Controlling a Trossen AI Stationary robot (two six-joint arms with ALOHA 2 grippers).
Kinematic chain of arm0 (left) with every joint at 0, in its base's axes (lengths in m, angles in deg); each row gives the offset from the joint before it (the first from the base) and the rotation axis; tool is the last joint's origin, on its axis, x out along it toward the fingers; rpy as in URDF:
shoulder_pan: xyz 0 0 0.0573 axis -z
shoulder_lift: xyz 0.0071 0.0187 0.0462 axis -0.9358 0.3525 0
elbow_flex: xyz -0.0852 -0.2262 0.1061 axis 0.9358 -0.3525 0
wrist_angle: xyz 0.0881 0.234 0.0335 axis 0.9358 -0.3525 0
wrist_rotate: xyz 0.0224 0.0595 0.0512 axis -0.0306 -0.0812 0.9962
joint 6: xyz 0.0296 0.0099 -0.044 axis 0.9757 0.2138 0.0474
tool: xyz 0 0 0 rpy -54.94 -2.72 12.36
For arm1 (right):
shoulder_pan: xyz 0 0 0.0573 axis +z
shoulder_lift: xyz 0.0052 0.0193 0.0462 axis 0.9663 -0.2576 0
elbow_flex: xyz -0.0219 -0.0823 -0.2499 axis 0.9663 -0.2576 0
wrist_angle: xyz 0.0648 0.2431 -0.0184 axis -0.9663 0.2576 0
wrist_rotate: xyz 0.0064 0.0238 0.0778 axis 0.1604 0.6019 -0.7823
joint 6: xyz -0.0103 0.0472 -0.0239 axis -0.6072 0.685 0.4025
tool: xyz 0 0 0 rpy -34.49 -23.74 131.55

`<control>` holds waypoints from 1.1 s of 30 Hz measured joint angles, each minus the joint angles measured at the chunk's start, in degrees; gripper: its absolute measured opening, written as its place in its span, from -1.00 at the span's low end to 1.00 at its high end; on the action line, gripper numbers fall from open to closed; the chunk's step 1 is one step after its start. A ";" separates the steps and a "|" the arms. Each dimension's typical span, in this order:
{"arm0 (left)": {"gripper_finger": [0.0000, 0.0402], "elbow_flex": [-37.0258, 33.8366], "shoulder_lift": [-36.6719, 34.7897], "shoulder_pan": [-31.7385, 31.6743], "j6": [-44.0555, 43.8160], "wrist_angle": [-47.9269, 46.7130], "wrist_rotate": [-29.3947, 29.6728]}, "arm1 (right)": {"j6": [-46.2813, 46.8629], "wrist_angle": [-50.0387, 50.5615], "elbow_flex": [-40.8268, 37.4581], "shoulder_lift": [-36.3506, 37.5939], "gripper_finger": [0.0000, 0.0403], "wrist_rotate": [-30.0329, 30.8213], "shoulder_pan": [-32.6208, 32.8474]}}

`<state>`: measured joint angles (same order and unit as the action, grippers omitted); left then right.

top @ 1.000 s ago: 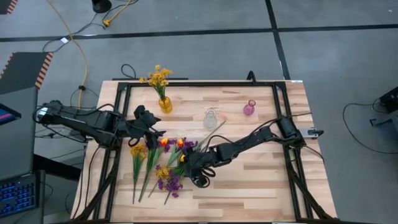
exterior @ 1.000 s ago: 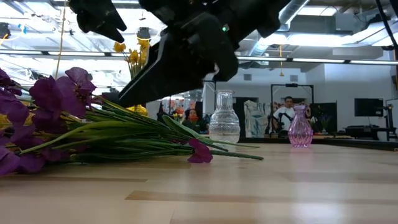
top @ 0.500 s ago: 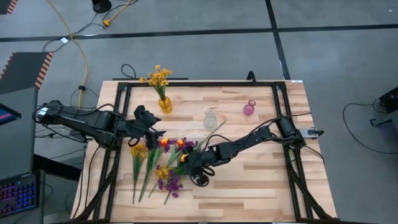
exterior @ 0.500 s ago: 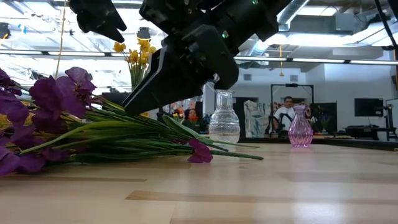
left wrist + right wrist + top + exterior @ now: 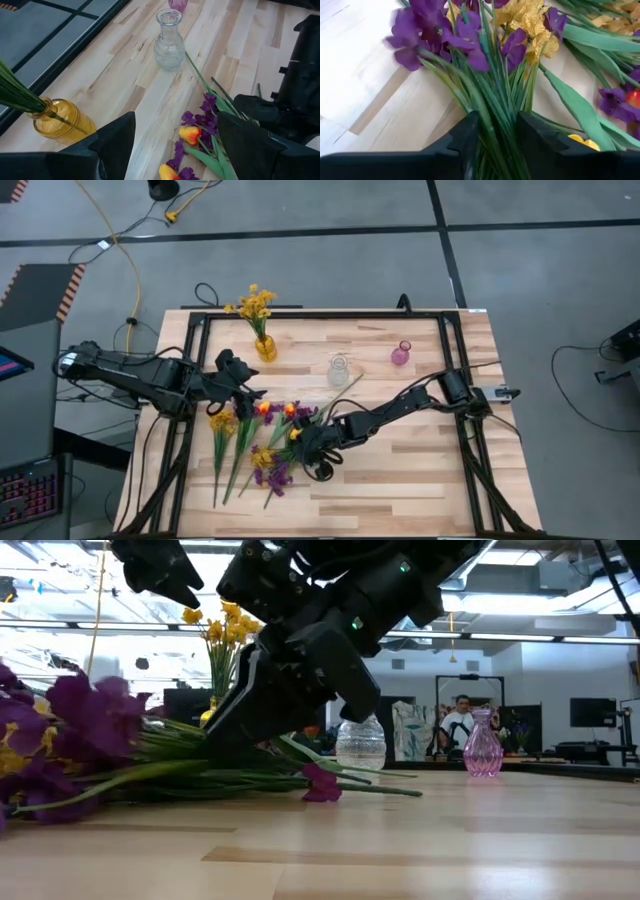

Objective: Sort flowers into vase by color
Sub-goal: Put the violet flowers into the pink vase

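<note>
Several long green-stemmed flowers (image 5: pixel 262 448) lie in a loose pile on the table's near left: purple blooms (image 5: pixel 437 32), fluffy yellow clusters (image 5: pixel 527 20) and orange tulip buds (image 5: pixel 190 134). More yellow flowers stand in the amber vase (image 5: pixel 265 348). A clear vase (image 5: pixel 338 370) and a pink vase (image 5: pixel 400 353) stand without flowers. My right gripper (image 5: pixel 497 132) is down in the pile, closing on a bundle of stems. My left gripper (image 5: pixel 175 150) hovers open and holds nothing, above the pile's far left end. My right gripper has a bundle of several green stems (image 5: pixel 495 107) of the purple flowers between its two fingers (image 5: pixel 470 137), some way below the blooms. It slants down from the table's right side (image 5: pixel 225 730), fingers lying across the stems. The stems and blooms rest on the table.
The black frame rails (image 5: pixel 190 380) run along the table's edges. The three vases stand in a row toward the far edge. Bare wood (image 5: pixel 420 470) lies right of the pile. A person (image 5: pixel 462 720) sits in the room far behind the table.
My right gripper has sunk lower onto the stem bundle and crept toward the table's left. The purple blooms at the pile's near end have stirred and dipped as the stems were disturbed. The left arm has kept still.
</note>
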<state>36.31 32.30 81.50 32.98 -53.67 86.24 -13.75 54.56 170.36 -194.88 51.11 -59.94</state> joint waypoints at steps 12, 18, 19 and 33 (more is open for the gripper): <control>0.34 0.00 0.00 0.00 0.00 -0.01 -0.04 | 0.14 0.79 -0.02 1.49 -0.87 -0.02 0.28; 0.34 0.00 0.00 0.00 0.00 -0.01 -0.06 | 0.57 2.28 -0.02 4.64 -0.83 0.00 0.63; 0.34 0.00 0.00 0.00 0.00 -0.01 -0.06 | 0.57 2.69 -0.02 5.30 -0.83 0.00 0.71; 0.34 0.00 -0.16 0.00 4.40 4.72 0.27 | 0.55 11.76 0.00 18.85 -0.86 0.20 1.13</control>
<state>36.31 32.14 81.50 37.38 -48.95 86.51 -13.20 66.33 170.36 -176.04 51.31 -58.81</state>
